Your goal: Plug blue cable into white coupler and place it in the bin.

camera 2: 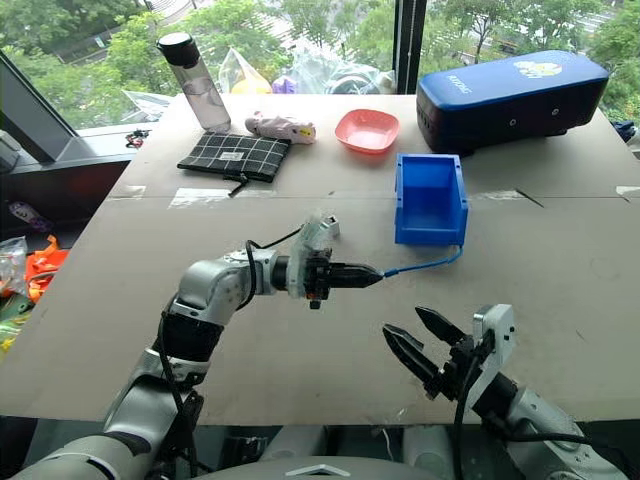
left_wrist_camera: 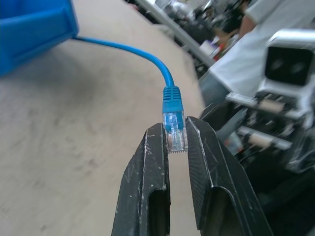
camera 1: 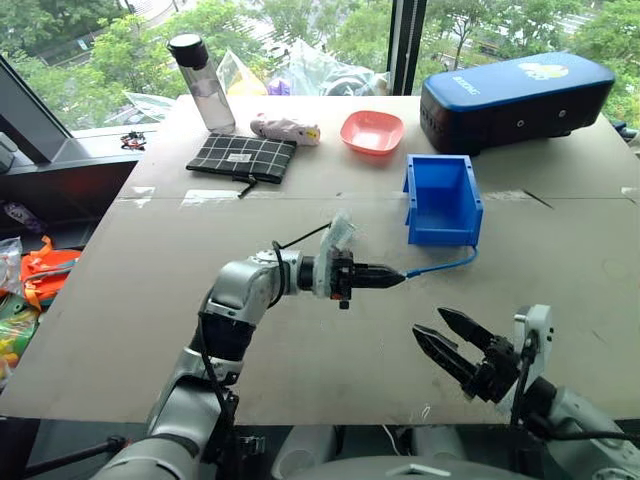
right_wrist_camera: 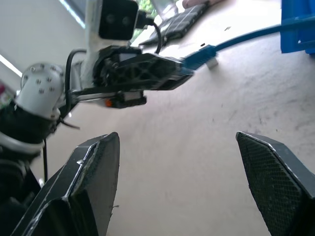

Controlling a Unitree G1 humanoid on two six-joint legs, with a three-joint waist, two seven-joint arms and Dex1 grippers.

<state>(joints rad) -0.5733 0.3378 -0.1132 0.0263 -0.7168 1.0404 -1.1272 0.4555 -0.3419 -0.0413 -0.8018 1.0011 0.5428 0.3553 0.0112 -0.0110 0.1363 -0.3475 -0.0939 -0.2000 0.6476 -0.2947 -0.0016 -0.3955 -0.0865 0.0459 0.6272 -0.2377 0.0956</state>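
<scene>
- The left gripper (camera 1: 392, 277) holds the blue cable (camera 1: 445, 264) by its clear end plug (left_wrist_camera: 175, 132), jaws clamped on the plug's sides, fingers pointing right above the table (camera 1: 120, 300).
- From the plug, the cable curves away right and far toward the near right corner of the bin (camera 1: 441, 200), which sits open-topped just beyond; its other end is hidden by the bin wall.
- The right gripper (camera 1: 452, 337) waits near and to the right, jaws spread wide and holding nothing.
- The white coupler cannot be made out; a small pale object behind the left wrist is too unclear to name.
- Risk, judged from here: the grip covers only the plug's sides, with its tip just between the fingertips, so the plug could twist or slip when pushed into a socket.
- The far end, if snagged on the bin, could tug the cable taut and drag the bin or pull the plug loose.
- With both grippers this near each other, a careless approach could knock fingers together.
- Farther off stand a dark-blue case (camera 1: 515, 98), a pink bowl (camera 1: 371, 131), a checked pouch (camera 1: 241, 157), a small pink toy (camera 1: 286, 129) and a water bottle (camera 1: 203, 83), all well apart from the work and blocking nothing.
</scene>
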